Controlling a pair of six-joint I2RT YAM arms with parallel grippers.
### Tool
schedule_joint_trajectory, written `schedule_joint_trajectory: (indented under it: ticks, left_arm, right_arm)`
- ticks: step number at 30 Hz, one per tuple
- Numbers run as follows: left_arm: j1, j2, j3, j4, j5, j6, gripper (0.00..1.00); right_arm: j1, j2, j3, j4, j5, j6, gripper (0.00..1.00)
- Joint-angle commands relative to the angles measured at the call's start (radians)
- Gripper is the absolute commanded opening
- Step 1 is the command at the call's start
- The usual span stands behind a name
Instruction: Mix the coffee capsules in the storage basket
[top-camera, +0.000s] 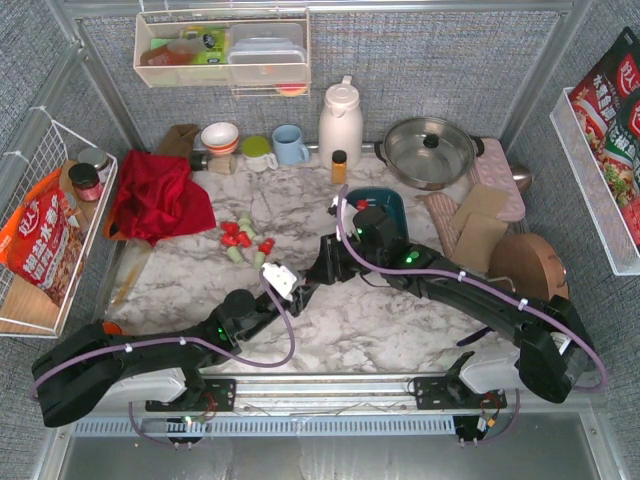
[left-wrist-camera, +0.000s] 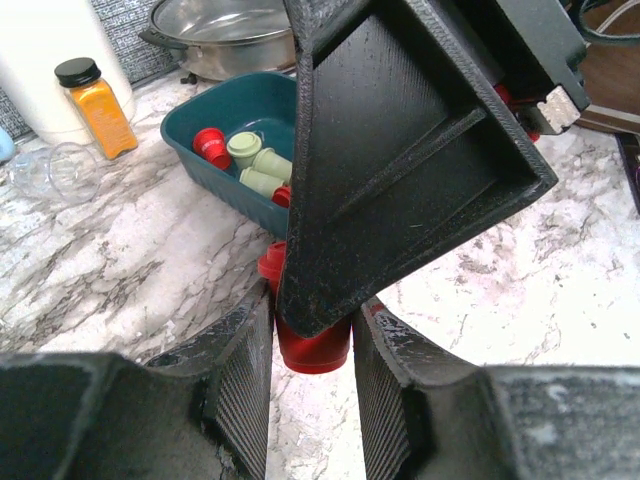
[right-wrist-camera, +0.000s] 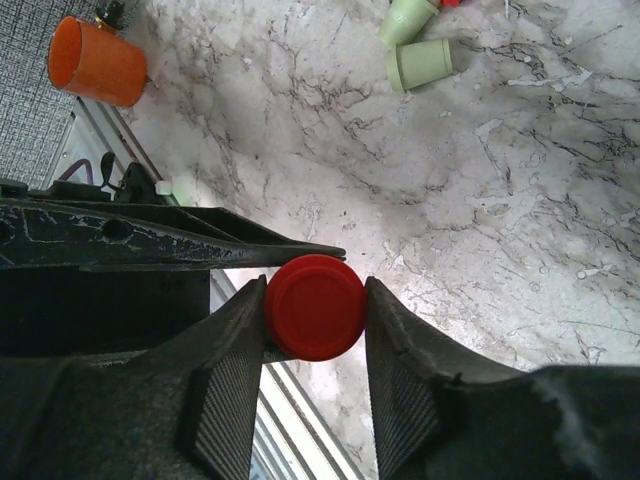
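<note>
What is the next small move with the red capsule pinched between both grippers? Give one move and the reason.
Probably open the left gripper. Its fingers clamp the small bright red cup-shaped capsule, and the right gripper has its pads against both sides too. Letting go would free the right gripper to carry it to the dark teal rectangular plastic basket.

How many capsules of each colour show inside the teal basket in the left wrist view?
Red capsules: 2
Green capsules: 3
Total: 5 showing; part of the basket is hidden, so more may lie there.
</note>
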Motion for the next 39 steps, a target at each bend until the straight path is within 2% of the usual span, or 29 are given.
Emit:
schedule_joint_trajectory:
  ticks: [1,6,7,9,10,18,24,26,28,30,32,35,39]
  left_arm:
    - [-0.001,-0.007,0.009,0.039,-0.060,-0.001,0.42]
    - [-0.001,-0.023,0.013,-0.005,-0.118,-0.016,0.57]
    - [0.000,-0.027,0.013,-0.015,-0.129,-0.022,0.66]
    - [0.000,-0.032,0.016,-0.041,-0.162,-0.033,0.97]
    - [-0.001,-0.034,0.017,-0.056,-0.184,-0.039,0.99]
    - [0.002,-0.095,0.015,-0.233,-0.477,-0.207,0.99]
    - [0.033,-0.087,0.090,-0.540,-0.670,-0.435,0.99]
    - [0.079,-0.070,0.121,-0.652,-0.664,-0.522,0.99]
    - [0.153,-0.049,0.145,-0.735,-0.594,-0.598,0.99]
    - [0.230,-0.022,0.156,-0.768,-0.490,-0.647,0.99]
    - [0.280,0.020,0.164,-0.771,-0.415,-0.667,0.99]
    - [0.319,0.108,0.201,-0.774,-0.340,-0.664,0.99]
    - [0.351,0.234,0.297,-0.804,-0.286,-0.629,0.96]
  right_arm:
    - [0.000,0.003,0.001,0.004,0.001,0.012,0.37]
    - [-0.001,0.008,0.007,-0.001,0.015,0.022,0.28]
    - [-0.001,0.008,0.008,-0.003,0.024,0.021,0.27]
    - [-0.004,0.006,0.008,-0.006,0.062,0.015,0.25]
    - [-0.007,0.006,0.008,-0.007,0.090,0.004,0.24]
    - [-0.137,0.026,0.018,-0.040,0.455,-0.127,0.19]
    - [-0.222,0.074,0.005,0.002,0.694,-0.227,0.21]
    - [-0.237,0.107,0.008,0.005,0.708,-0.238,0.32]
    - [-0.246,0.142,0.021,-0.008,0.708,-0.240,0.48]
    - [-0.253,0.173,0.038,-0.047,0.701,-0.243,0.62]
    - [-0.255,0.197,0.071,-0.076,0.693,-0.249,0.72]
    - [-0.255,0.203,0.083,-0.089,0.688,-0.251,0.79]
    - [-0.255,0.182,0.073,-0.089,0.666,-0.252,0.82]
